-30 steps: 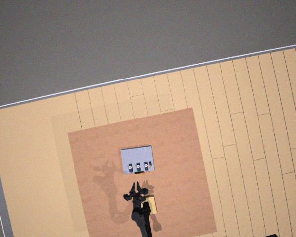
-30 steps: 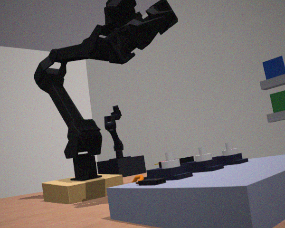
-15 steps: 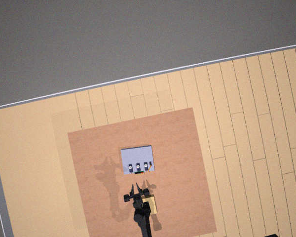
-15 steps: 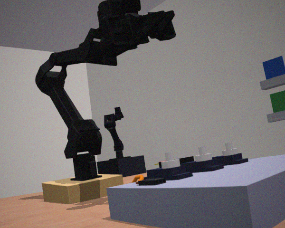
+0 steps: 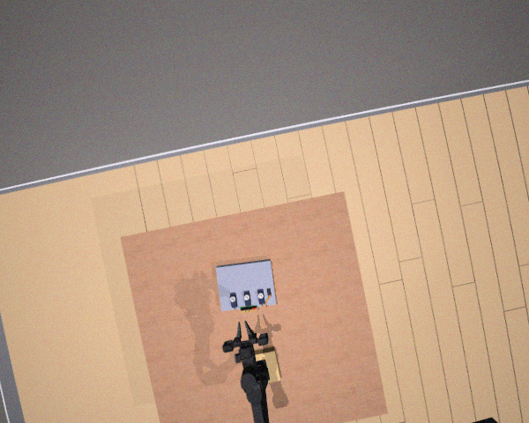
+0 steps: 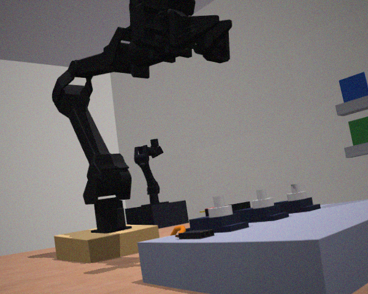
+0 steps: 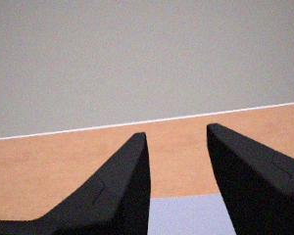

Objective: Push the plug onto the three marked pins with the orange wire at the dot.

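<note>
The pale blue holder (image 5: 244,275) (image 6: 235,262) carries three dark servos with white horns. The small black plug (image 5: 269,291) (image 6: 196,234) lies flat on the holder's top near its right end in the top view, beside the nearest servo (image 5: 260,296) (image 6: 219,221). Its orange lead (image 5: 268,300) (image 6: 178,229) curves toward the near edge. The pin row (image 5: 248,308) sits at the middle of that edge, with green and red colouring; the dot and plug holes are too small to tell. My gripper (image 5: 242,322) (image 7: 176,138) is open and empty, raised above the table on the near side of the holder.
The arm's tan base block (image 5: 271,365) (image 6: 105,245) stands on the near side. A second, smaller-looking black arm (image 6: 149,174) on a dark block stands in the background. Shelves with coloured boxes (image 6: 354,87) are on the wall at the right.
</note>
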Robot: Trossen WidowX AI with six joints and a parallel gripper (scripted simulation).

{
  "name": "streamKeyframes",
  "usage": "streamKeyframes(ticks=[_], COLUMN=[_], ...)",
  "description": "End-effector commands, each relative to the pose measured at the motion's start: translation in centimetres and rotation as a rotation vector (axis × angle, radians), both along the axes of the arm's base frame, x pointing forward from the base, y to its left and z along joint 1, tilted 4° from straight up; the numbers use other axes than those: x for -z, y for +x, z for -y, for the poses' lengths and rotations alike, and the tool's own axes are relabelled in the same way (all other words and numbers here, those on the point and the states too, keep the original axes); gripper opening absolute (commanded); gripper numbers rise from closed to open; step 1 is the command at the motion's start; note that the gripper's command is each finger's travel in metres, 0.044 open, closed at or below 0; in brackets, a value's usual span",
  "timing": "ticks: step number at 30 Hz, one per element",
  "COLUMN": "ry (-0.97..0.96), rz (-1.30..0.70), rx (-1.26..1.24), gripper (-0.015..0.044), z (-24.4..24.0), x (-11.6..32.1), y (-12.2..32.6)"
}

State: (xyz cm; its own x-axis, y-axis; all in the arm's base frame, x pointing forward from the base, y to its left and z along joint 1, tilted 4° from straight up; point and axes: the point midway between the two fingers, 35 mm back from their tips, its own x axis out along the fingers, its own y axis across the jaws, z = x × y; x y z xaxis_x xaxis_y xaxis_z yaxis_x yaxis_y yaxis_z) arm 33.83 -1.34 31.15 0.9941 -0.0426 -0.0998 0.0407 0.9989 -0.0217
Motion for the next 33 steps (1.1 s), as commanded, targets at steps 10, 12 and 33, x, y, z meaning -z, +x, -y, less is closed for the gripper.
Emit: streamKeyframes(ticks=[10, 12, 33], ry=[-0.039, -0.04, 0.036], rz=[-0.434, -0.501, -1.199], rx=[0.069, 0.077, 0.094], gripper=[0.0115, 0.0115, 0.0115], z=[4.0, 4.6, 11.2], x=[5.9, 6.9, 17.5], y=[4.7, 5.1, 5.3])
